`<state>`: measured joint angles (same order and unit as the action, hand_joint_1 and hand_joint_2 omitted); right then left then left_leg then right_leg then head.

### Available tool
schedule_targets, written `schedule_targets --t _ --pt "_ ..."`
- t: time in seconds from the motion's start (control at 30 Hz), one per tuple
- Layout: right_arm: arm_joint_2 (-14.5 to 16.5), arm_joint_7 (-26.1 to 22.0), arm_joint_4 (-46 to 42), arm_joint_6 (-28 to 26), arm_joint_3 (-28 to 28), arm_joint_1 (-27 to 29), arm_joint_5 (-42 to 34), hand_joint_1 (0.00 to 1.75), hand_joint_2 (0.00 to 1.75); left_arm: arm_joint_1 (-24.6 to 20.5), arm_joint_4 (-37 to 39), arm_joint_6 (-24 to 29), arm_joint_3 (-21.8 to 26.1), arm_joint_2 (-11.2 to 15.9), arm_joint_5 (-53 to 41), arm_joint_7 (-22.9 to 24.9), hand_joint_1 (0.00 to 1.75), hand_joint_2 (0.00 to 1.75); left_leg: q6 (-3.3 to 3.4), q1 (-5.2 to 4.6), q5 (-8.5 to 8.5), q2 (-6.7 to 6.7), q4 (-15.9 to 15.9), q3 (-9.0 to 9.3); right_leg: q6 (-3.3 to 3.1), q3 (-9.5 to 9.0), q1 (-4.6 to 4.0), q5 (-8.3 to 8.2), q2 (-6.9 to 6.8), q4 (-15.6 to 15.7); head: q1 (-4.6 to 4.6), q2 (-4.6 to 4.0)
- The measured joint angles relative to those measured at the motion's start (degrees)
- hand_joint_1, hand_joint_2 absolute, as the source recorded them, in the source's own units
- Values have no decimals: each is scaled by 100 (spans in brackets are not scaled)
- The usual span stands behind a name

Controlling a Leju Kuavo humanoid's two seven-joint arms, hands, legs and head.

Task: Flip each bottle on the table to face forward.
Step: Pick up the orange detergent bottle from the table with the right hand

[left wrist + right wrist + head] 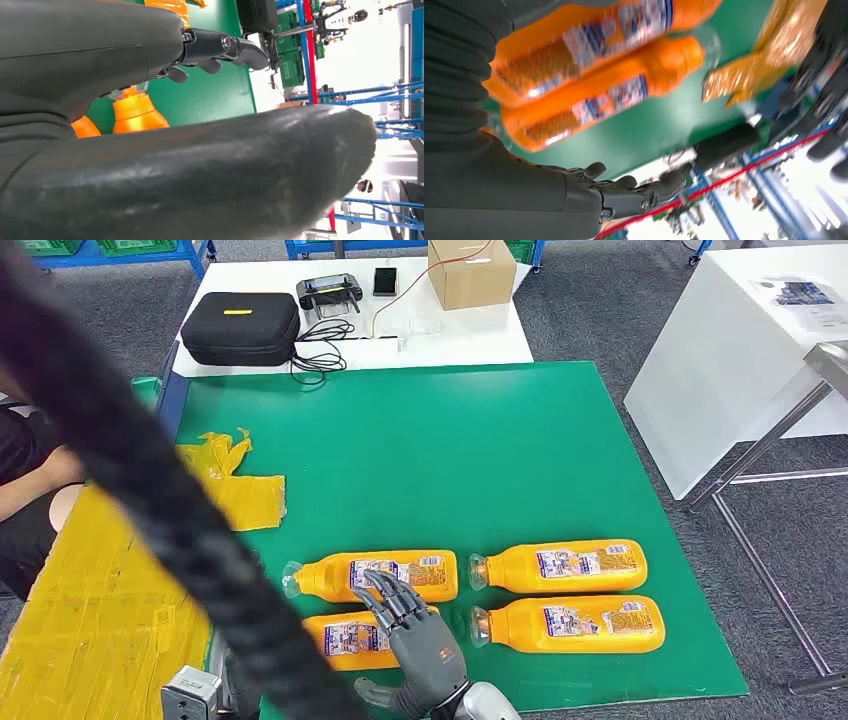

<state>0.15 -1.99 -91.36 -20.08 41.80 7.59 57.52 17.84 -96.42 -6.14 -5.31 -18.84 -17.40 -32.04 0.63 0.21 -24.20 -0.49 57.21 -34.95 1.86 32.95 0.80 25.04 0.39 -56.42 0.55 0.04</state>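
Orange bottles (470,605) are lying in two pairs at the green worktop's (420,460) six o'clock, and we are hovering one hand (415,635), fingers (385,592) spread and empty, over the left pair, judging a grasp-and-roll comes next.

Four orange bottles (560,565) lie in two rows on the near part of the green counter (420,450), narrow gaps between them. One hand (415,625) hovers over the near-left pair. Far half of the green surface open. Yellow wrapping (235,485) crowds the left edge; a thick black cable (150,480) crosses the left foreground.
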Motion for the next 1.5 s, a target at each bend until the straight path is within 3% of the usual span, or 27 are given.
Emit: schedule_targets --t 0.43,1.5 --pt "-106 505 500 476 597 -477 -369 0 175 -34 109 -173 15 0 68 -20 0 0 0 1 0 1 0 1 0 1 0 0 0 0 0 0" --pt "-48 1154 1234 1083 513 -629 354 0 175 -56 192 -278 205 -32 191 -90 0 0 0 0 0 0 0 3 0 -3 1 0 0 0 0 0"
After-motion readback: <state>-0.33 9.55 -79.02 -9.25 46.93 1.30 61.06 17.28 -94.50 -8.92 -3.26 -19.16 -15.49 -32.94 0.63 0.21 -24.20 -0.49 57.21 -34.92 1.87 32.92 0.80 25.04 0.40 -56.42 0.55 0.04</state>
